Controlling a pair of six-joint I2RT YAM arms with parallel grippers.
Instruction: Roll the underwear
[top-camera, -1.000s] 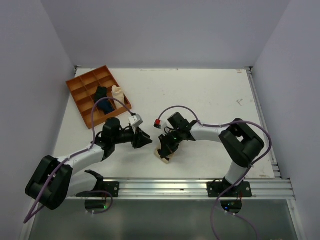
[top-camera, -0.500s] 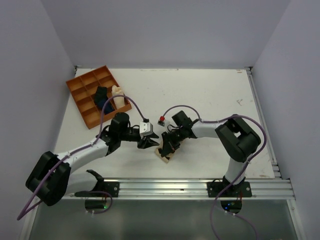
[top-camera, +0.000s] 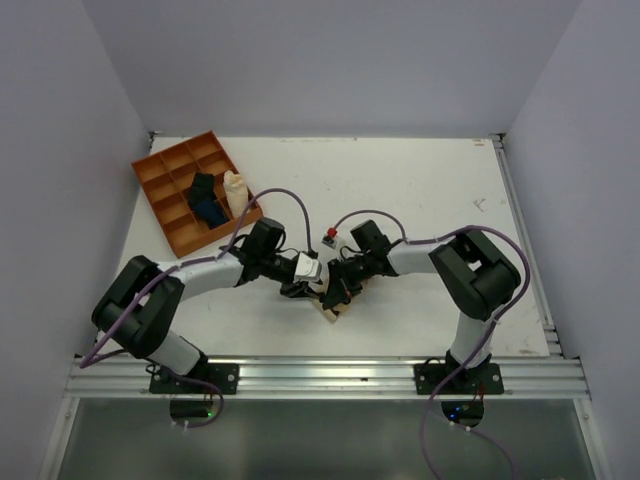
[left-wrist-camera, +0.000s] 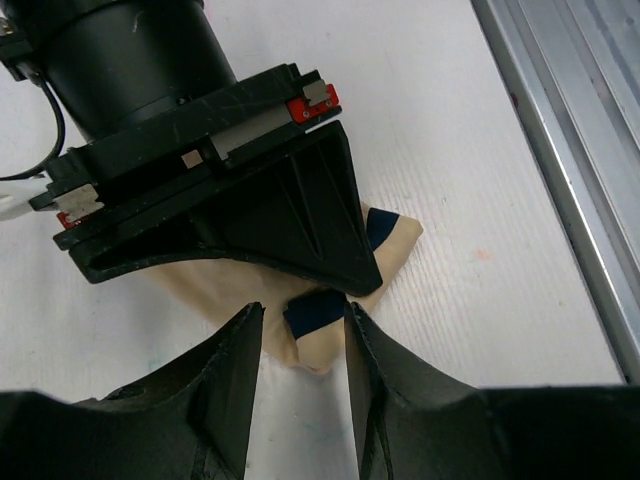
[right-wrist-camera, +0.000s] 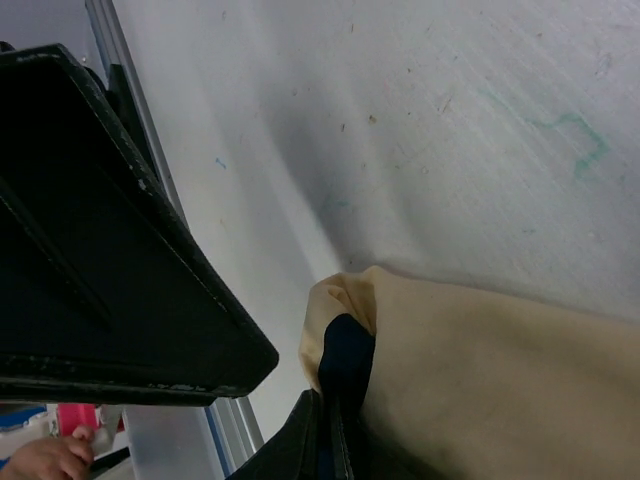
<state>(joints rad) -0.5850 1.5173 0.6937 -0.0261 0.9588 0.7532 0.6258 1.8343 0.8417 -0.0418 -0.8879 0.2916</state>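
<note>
The underwear (top-camera: 329, 306) is a small beige bundle with a black band, lying near the front middle of the table. My right gripper (top-camera: 336, 291) is shut on it; in the right wrist view the fingers (right-wrist-camera: 318, 443) pinch the black band (right-wrist-camera: 346, 362) where the beige cloth (right-wrist-camera: 480, 380) folds over. My left gripper (top-camera: 308, 287) has come in from the left and stands open right against the bundle. In the left wrist view, the left gripper (left-wrist-camera: 303, 322) has its jaws apart on either side of the underwear's (left-wrist-camera: 396, 250) banded corner (left-wrist-camera: 314, 311). The right gripper's body (left-wrist-camera: 220, 200) covers most of the cloth.
An orange compartment tray (top-camera: 160, 166) sits at the back left, holding a dark blue roll (top-camera: 209, 210), a cream roll (top-camera: 235, 190) and a black piece (top-camera: 203, 183). A metal rail (top-camera: 330, 375) runs along the near edge, also seen in the left wrist view (left-wrist-camera: 570, 150).
My left arm has moved a little further in, bringing its gripper up to the underwear and the right gripper. The right gripper has stayed shut on the cloth, shifting slightly.
</note>
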